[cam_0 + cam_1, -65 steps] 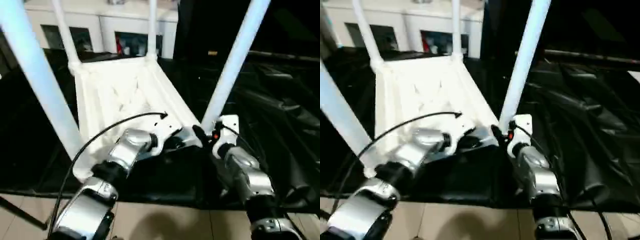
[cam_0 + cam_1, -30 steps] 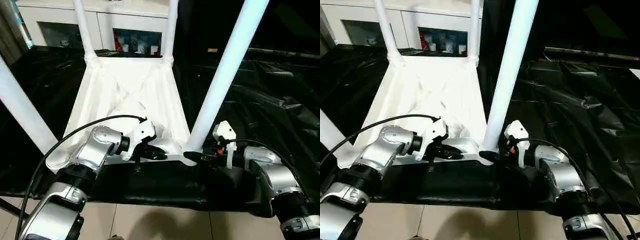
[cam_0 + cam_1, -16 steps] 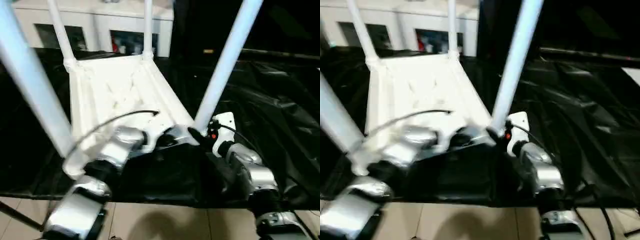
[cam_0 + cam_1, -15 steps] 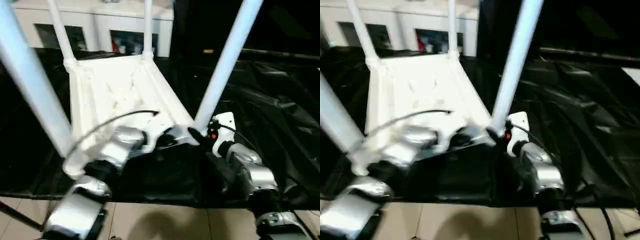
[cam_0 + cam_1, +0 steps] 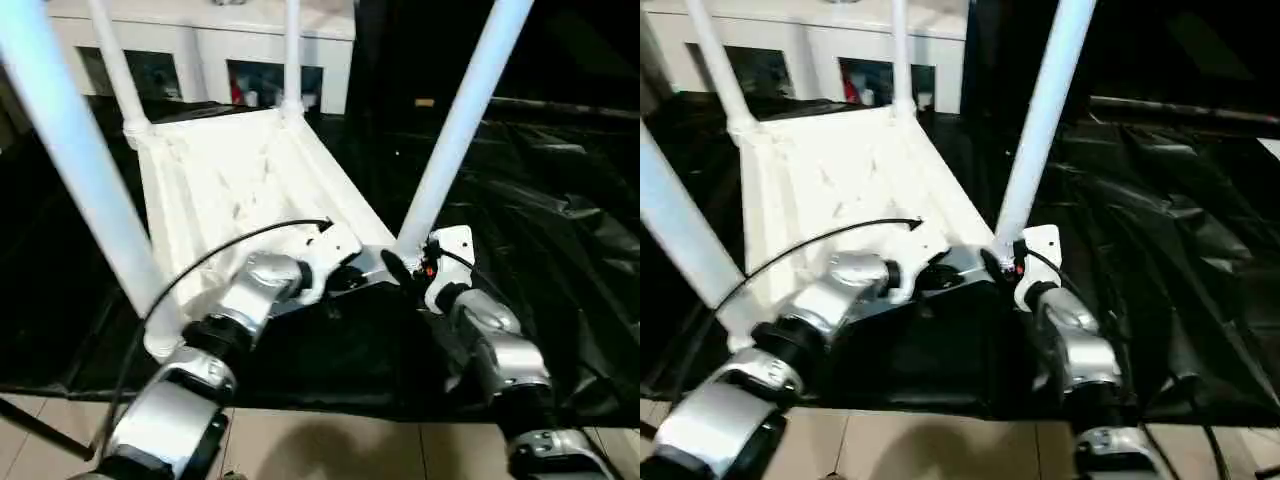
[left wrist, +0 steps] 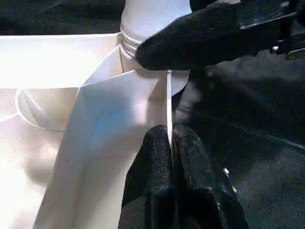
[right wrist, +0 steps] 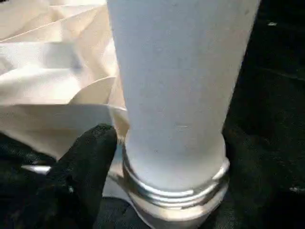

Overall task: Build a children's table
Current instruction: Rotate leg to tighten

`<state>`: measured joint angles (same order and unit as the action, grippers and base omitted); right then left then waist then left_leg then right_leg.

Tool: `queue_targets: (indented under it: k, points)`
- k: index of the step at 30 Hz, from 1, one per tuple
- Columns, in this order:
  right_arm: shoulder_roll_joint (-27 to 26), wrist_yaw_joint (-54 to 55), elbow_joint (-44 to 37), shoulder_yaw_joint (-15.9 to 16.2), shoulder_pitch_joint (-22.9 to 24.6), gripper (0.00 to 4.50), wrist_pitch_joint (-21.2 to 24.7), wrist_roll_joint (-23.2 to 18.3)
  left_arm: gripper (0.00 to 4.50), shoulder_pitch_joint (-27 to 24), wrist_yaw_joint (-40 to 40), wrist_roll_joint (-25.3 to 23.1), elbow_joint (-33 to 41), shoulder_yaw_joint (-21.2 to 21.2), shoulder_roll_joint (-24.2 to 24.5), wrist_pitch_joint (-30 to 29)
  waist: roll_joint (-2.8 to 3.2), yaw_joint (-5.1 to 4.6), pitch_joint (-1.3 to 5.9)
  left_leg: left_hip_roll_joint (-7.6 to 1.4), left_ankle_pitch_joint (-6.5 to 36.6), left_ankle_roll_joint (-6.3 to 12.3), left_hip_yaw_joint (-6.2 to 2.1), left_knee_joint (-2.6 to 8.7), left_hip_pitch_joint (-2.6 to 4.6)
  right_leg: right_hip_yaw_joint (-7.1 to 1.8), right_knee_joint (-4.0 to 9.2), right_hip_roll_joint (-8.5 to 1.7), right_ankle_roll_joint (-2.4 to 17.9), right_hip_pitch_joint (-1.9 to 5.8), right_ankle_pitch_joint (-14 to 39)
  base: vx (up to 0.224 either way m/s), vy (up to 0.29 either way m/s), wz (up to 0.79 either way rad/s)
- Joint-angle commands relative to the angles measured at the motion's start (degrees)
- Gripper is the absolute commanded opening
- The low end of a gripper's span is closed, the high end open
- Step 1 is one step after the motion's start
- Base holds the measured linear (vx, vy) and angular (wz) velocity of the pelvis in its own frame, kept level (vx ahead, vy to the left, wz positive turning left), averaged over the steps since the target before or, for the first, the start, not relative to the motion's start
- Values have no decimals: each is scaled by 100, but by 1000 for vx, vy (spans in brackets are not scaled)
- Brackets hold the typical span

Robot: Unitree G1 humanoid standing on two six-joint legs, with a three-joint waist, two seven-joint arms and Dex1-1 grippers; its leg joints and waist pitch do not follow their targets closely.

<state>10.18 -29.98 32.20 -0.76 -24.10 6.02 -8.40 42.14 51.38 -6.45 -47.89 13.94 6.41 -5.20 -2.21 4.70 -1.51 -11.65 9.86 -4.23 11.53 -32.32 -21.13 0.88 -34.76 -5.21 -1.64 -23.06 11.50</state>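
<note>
Small white plastic children's table (image 5: 235,190) upside down on black-cloth-covered work table (image 5: 560,250), ribbed underside up, four long white tubular legs upright in corner sockets. Left gripper (image 6: 169,143) pinched shut on thin near rim of table top (edge caught between black fingertips (image 6: 155,157)). Right gripper (image 5: 397,268) spread around base of near right leg (image 7: 176,95), one finger (image 7: 86,162) on each side of threaded collar, at socket. White cabinet (image 5: 200,50) behind.
</note>
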Motion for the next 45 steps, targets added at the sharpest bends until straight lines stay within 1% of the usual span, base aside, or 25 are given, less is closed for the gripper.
queue_targets:
  k: [1, 3, 6, 7, 8, 9, 10, 13, 14, 17, 24, 27, 28, 30, 31, 33, 34, 36, 37, 38, 39, 40, 43, 44, 45]
  points:
    - [328, -1052, -277, 407, 30, 385, -37, -35, 0, -358, 1042, 399, 175, 90, 158, 324, -110, 7, 235, -108, 1271, 377, -60, 332, 9, -99, 455, -210, 1076, 247, 912, 0, 0, 0]
    - [624, -1646, -437, 608, 100, 385, -18, -14, 0, -460, 1482, 501, 363, 117, 371, 256, -89, 29, 223, -132, 1347, 430, -52, 330, 42, -107, 464, -212, 1107, 219, 1017, 0, 0, 0]
    - [830, -2139, -539, 688, 148, 385, 51, -76, 0, -545, 1882, 617, 519, 106, 566, 156, -69, 40, 223, -153, 1392, 382, -44, 342, 70, -116, 454, -205, 1166, 182, 1024, 0, 0, 0]
    - [830, -2139, -539, 688, 148, 385, 51, -76, 0, -545, 1882, 617, 519, 106, 566, 156, -72, 35, 220, -156, 1388, 354, -60, 356, 41, -110, 436, -213, 1186, 209, 985, 0, 0, 0]
    - [970, -2491, -594, 709, 175, 385, 127, -175, 0, -605, 2144, 732, 623, 42, 703, 57, -132, 15, 224, -156, 1417, 344, -52, 351, 43, -100, 434, -200, 1206, 207, 979, 0, 0, 0]
    - [1029, -2594, -606, 717, 184, 385, 139, -199, 0, -625, 2185, 768, 650, 2, 753, 33, -129, 22, 220, -158, 1417, 347, -61, 352, 40, -99, 422, -210, 1215, 210, 1008, 0, 0, 0]
    - [1077, -2660, -591, 733, 181, 358, 122, -211, 0, -645, 2207, 792, 674, -26, 790, 38, -105, 28, 227, -160, 1385, 361, -52, 342, 51, -109, 419, -220, 1234, 204, 972, 0, 0, 0]
    - [1162, -2788, -521, 792, 171, 348, 67, -196, 0, -713, 2277, 827, 745, -63, 881, 15, -125, 27, 226, -149, 1248, 405, -42, 326, 36, -111, 405, -224, 1271, 213, 813, 0, 0, 0]
    - [1171, -2815, -506, 809, 171, 325, 56, -183, 0, -739, 2300, 824, 768, -61, 909, 11, -137, 31, 229, -150, 1206, 427, -37, 317, 40, -109, 401, -225, 1266, 212, 797, 0, 0, 0]
    - [1146, -2866, -474, 797, 163, 303, 56, -164, 0, -775, 2350, 813, 814, -67, 942, -2, -130, 28, 229, -146, 1111, 451, -34, 313, 38, -106, 394, -215, 1272, 211, 750, 0, 0, 0]
    - [1021, -2790, -461, 768, 194, 278, 80, -242, 0, -750, 2229, 789, 835, -64, 902, -16, -112, 26, 230, -145, 1134, 415, -34, 313, 48, -110, 397, -212, 1284, 208, 778, 0, 0, 0]
    - [833, -2266, -348, 615, 213, 274, 79, -195, 0, -653, 1681, 571, 649, -62, 761, 34, -115, 16, 226, -139, 1178, 380, -31, 315, 53, -111, 404, -207, 1276, 199, 808, 0, 0, 0]
    - [634, -1563, -150, 463, 196, 274, 99, -64, 0, -546, 1127, 436, 437, -104, 566, 9, -119, 7, 218, -137, 1264, 316, -37, 325, 54, -113, 423, -212, 1233, 191, 995, 0, 0, 0]
    - [634, -1563, -150, 463, 196, 274, 99, -64, 0, -546, 1127, 436, 437, -104, 566, 9, -120, 0, 209, -130, 1439, 197, -45, 340, 66, -112, 464, -224, 1139, 183, 1375, 0, 0, 0]
    - [419, -872, 2, 286, 182, 274, 151, 2, 0, -456, 654, 339, 285, -129, 363, -39, -112, -3, 215, -135, 1453, 150, -60, 350, 51, -111, 466, -226, 1058, 198, 1494, 0, 0, 0]
    - [146, -138, 82, 88, 182, 274, 210, 21, 0, -361, 120, 227, 133, -135, 123, -99, -114, -18, 200, -128, 1589, 88, -52, 356, 75, -123, 503, -220, 991, 148, 1668, 0, 0, 0]
    - [-44, 303, 84, -6, 198, 274, 248, 43, 0, -295, -251, 175, 19, -154, -58, -162, -116, -15, 212, -128, 1569, 32, -63, 367, 71, -120, 503, -225, 929, 160, 1748, 0, 0, 0]
    - [-171, 561, 67, -53, 213, 274, 301, 53, 0, -249, -518, 152, -64, -179, -186, -208, -110, -12, 215, -124, 1578, 12, -70, 367, 73, -116, 513, -221, 888, 160, 1736, 0, 0, 0]
    - [-437, 992, 3, -64, 258, 274, 380, 113, 0, -184, -878, 118, -161, -162, -426, -298, -103, -2, 221, -122, 1542, 54, -63, 359, 72, -122, 505, -214, 883, 159, 1614, 0, 0, 0]
    - [-447, 1006, 0, -64, 260, 274, 383, 115, 0, -181, -891, 116, -164, -161, -436, -301, -85, -10, 222, -121, 1514, 61, -62, 360, 70, -127, 505, -207, 894, 151, 1480, 0, 0, 0]
    - [-627, 1111, -72, -9, 300, 274, 374, 133, 0, -156, -981, 97, -191, -121, -572, -336, -93, -3, 223, -116, 1500, 67, -62, 358, 70, -122, 502, -202, 888, 156, 1447, 0, 0, 0]
    - [-721, 1109, -113, 36, 319, 274, 343, 132, 0, -143, -981, 89, -203, -98, -640, -347, -74, 7, 233, -113, 1434, 82, -63, 357, 63, -123, 487, -200, 884, 170, 1326, 0, 0, 0]
    - [-794, 854, -254, 233, 363, 274, 243, 158, 0, -123, -902, 72, -220, -53, -705, -315, -69, 20, 235, -112, 1363, 166, -59, 351, 59, -115, 475, -191, 916, 186, 1035, 0, 0, 0]
    - [-749, 713, -315, 290, 365, 309, 139, 172, 0, -103, -838, 50, -259, -35, -678, -293, -48, 20, 232, -110, 1388, 168, -64, 357, 54, -113, 475, -192, 926, 193, 1031, 0, 0, 0]
    - [-748, 709, -316, 290, 365, 344, 138, 171, 0, -103, -836, 49, -260, -34, -677, -292, -53, 16, 233, -110, 1422, 167, -59, 357, 60, -114, 486, -193, 928, 188, 1059, 0, 0, 0]
